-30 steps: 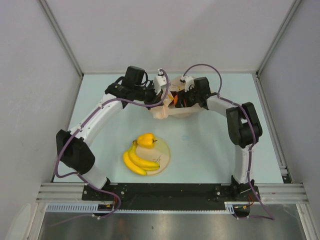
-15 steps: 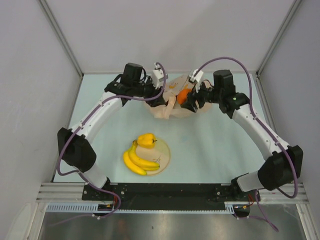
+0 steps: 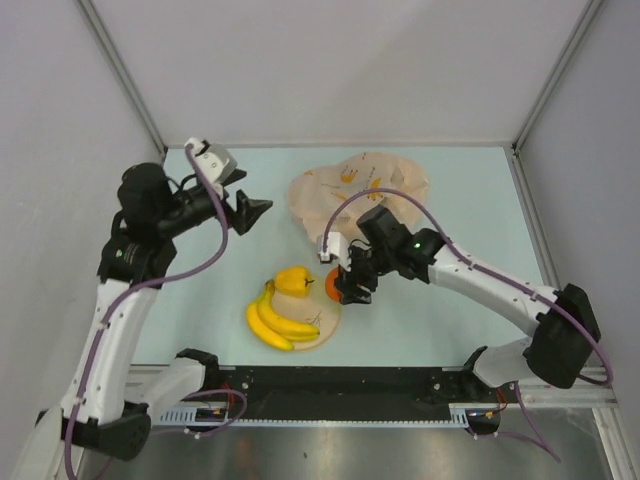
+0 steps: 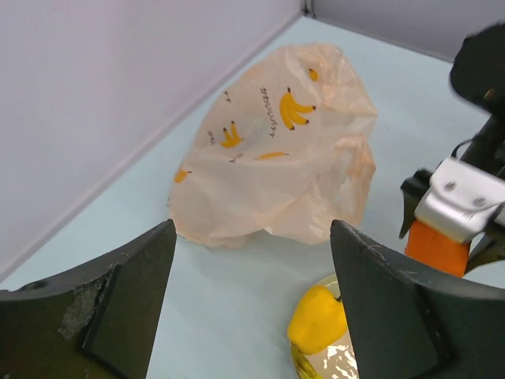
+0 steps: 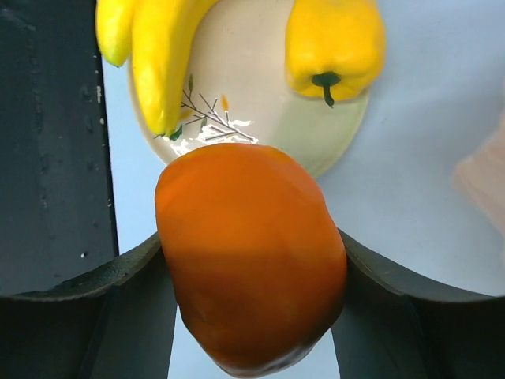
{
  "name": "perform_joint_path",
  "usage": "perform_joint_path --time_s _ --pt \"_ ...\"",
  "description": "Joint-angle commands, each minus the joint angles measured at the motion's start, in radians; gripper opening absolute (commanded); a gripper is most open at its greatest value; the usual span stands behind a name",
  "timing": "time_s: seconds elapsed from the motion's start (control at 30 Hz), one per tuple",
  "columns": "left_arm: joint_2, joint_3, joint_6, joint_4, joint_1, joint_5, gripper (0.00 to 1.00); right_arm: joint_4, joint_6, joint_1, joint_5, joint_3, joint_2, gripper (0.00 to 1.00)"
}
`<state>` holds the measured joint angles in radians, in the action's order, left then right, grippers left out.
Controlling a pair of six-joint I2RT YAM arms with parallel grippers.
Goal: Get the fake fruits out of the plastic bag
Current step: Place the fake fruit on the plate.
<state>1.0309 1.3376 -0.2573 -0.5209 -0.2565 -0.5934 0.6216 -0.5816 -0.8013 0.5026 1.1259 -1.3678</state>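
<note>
The peach plastic bag (image 3: pixel 357 193) with banana prints lies slumped at the back of the table, also wide in the left wrist view (image 4: pixel 276 150). My right gripper (image 3: pixel 345 284) is shut on an orange fruit (image 3: pixel 333 284) just above the plate's right edge; the fruit fills the gap between the fingers (image 5: pixel 252 260). A yellow banana bunch (image 3: pixel 280 323) and a yellow pepper (image 3: pixel 293 281) rest on the cream plate (image 3: pixel 328 310). My left gripper (image 3: pixel 252 211) hangs open and empty, left of the bag and apart from it (image 4: pixel 252 300). What the bag still holds is hidden.
The plate (image 5: pixel 260 103) with its twig drawing lies under the held fruit, bananas (image 5: pixel 150 47) to its left and pepper (image 5: pixel 335 39) at the back. Grey walls close in the table at the left, back and right. The right gripper (image 4: pixel 454 209) shows beside the bag.
The right gripper carried the orange fruit out of the bag and down to the plate. The left gripper let go of the bag, opened and drew back to the left.
</note>
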Motion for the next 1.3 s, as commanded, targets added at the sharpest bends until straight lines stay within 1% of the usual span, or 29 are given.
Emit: perform_joint_path --time_s 0.0,0.1,0.2,0.3,0.43,0.47,0.5,0.57,0.63,0.77,0.83,0.93,0.97,1.0,1.03,1.07,1.13,1.17,1.27 --pt "-0.107 -0.11 0.07 0.025 0.097 -0.072 0.84 -0.135 0.063 -0.084 -0.099 -0.009 -0.094 0.4" --pt "-0.167 -0.135 0.093 -0.007 0.151 -0.097 0.85 -0.221 0.132 -0.105 -0.156 -0.008 -0.172 0.4" --pt "-0.21 -0.147 0.07 -0.028 0.18 -0.108 0.85 -0.262 0.138 -0.118 -0.19 -0.008 -0.247 0.42" --pt "-0.213 -0.152 0.118 -0.016 0.232 -0.138 0.85 -0.283 0.163 -0.127 -0.179 0.006 -0.295 0.42" --pt "-0.216 -0.17 0.154 0.022 0.249 -0.16 0.85 -0.29 0.172 -0.157 -0.191 0.006 -0.327 0.43" --pt "-0.216 -0.172 0.158 0.022 0.25 -0.164 0.85 -0.301 0.177 -0.164 -0.209 0.006 -0.329 0.44" --pt "-0.212 -0.172 0.161 0.024 0.25 -0.167 0.85 -0.322 0.202 -0.167 -0.281 0.002 -0.329 0.43" --pt "-0.209 -0.17 0.167 0.032 0.25 -0.177 0.85 -0.388 0.226 -0.17 -0.355 -0.023 -0.324 0.4" --pt "-0.206 -0.172 0.176 0.039 0.25 -0.184 0.85 -0.414 0.218 -0.176 -0.436 -0.037 -0.327 0.4" --pt "-0.203 -0.172 0.187 0.05 0.25 -0.192 0.85 -0.47 0.172 -0.196 -0.496 -0.093 -0.321 0.4" --pt "-0.204 -0.178 0.191 0.058 0.25 -0.194 0.85 -0.503 0.157 -0.206 -0.535 -0.129 -0.317 0.42" --pt "-0.21 -0.189 0.194 0.059 0.25 -0.195 0.85 -0.522 0.157 -0.22 -0.512 -0.163 -0.315 0.57" --pt "-0.213 -0.193 0.194 0.058 0.25 -0.194 0.85 -0.52 0.146 -0.228 -0.512 -0.17 -0.303 0.64" --pt "-0.218 -0.195 0.194 0.058 0.25 -0.194 0.85 -0.516 0.135 -0.237 -0.471 -0.182 -0.294 0.68" --pt "-0.219 -0.201 0.194 0.061 0.25 -0.195 0.85 -0.508 0.129 -0.246 -0.464 -0.186 -0.286 0.72" --pt "-0.222 -0.204 0.194 0.059 0.25 -0.197 0.85 -0.479 0.128 -0.259 -0.461 -0.187 -0.275 0.79" --pt "-0.229 -0.215 0.201 0.068 0.25 -0.2 0.85 -0.441 0.123 -0.265 -0.417 -0.187 -0.231 0.85" --pt "-0.23 -0.218 0.204 0.071 0.25 -0.204 0.85 -0.386 0.115 -0.278 -0.398 -0.186 -0.211 0.88" --pt "-0.238 -0.233 0.216 0.087 0.25 -0.21 0.85 -0.28 0.104 -0.3 -0.349 -0.187 -0.142 0.91"
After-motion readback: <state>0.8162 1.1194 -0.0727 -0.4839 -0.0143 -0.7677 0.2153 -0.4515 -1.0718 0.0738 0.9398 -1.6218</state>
